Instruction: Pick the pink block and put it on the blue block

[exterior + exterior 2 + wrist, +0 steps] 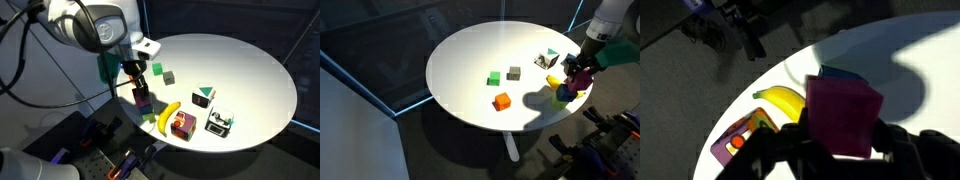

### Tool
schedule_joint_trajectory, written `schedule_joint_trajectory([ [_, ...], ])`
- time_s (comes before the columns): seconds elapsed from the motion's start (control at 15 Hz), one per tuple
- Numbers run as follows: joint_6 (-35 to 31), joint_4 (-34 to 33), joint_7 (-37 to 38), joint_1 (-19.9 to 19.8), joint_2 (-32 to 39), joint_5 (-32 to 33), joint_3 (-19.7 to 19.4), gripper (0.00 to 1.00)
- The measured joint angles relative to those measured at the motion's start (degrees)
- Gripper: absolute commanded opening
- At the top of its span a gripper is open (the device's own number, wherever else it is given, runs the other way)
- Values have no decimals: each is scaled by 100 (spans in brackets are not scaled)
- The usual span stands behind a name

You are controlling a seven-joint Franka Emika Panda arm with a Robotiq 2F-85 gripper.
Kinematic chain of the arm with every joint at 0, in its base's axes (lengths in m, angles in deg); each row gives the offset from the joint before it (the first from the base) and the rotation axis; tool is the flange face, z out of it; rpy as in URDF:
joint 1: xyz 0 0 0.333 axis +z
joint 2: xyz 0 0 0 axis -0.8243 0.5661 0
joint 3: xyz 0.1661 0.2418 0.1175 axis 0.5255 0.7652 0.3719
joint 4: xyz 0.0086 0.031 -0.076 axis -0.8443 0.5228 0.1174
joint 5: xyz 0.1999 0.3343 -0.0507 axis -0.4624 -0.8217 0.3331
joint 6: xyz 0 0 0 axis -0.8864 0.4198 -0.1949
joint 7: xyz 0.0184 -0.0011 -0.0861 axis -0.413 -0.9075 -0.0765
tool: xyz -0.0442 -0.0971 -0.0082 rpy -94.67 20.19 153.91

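Dark room all round you: black floor, dark panels edged with blue light [370, 75], and a round white worktop [470, 50] on a single white leg [510, 145]. Your gripper [843, 140] is closed round the small plain magenta-pink block [843, 115], with one dark finger pressed on each side in the wrist view. That pink block is near the worktop's edge, right above the small plain blue block [845, 75], whose top just peeks out behind it; can't tell whether the two touch. Just beside them lie a yellow banana [780, 98] and a bigger magenta cube with yellowish patches [743, 140]. Further in, in an exterior view, a small green cube [495, 77] and a small grey cube [514, 72] sit side by side, with a small orange cube [501, 101] near them. A black-and-white printed box [219, 122] has markings, but they're too small to read.
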Motion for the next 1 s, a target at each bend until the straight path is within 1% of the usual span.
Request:
schedule_joint_trajectory([
  [0.27,-200,-5,0,0,161,0,0,29],
  [0.6,-264,-7,0,10,303,0,0,29],
  [0.67,-276,-7,0,12,327,0,0,63],
  [0.73,-285,-7,-1,13,346,0,0,79],
  [0.93,-322,-9,-6,18,400,0,0,99],
  [1.0,-335,-9,-8,19,413,0,0,100],
])
